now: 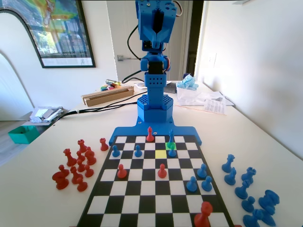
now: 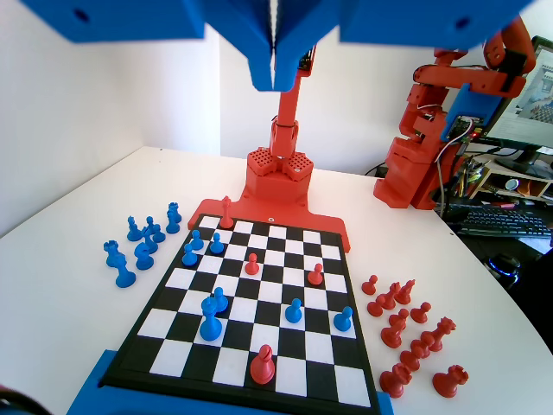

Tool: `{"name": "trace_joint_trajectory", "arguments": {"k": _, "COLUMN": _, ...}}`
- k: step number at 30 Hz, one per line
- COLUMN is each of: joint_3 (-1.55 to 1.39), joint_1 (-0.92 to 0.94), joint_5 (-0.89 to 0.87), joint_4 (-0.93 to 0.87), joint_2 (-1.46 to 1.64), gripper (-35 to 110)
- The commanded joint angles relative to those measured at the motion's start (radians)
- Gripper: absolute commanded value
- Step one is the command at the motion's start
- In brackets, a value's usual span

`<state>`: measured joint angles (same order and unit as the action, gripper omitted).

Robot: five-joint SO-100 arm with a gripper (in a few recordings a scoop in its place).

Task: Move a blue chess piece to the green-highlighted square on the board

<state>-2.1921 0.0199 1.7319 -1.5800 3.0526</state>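
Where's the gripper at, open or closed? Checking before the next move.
Gripper: closed, holding nothing, raised high above the board.

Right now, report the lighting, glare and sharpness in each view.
Fixed view: even daylight, mild fisheye bend at the edges, the green-highlighted square glowing behind the blue chess piece. Wrist view: the board is sharp with soft shadows, the closed gripper near and blurred.
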Motion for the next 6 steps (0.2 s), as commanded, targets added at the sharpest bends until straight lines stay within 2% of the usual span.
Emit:
{"name": "trace_joint_trajectory", "arguments": {"k": 1, "joint_3": 0.009, "joint_1": 0.014, "joint_5": 0.008, "joint_4": 0.009, "joint_2": 0.003, "gripper": 1}}
{"name": "trace_joint_trajectory", "arguments": {"k": 6, "joint_3": 0.009, "joint_1": 0.014, "joint_5": 0.008, "joint_4": 0.009, "joint_2": 0.003, "gripper": 1}}
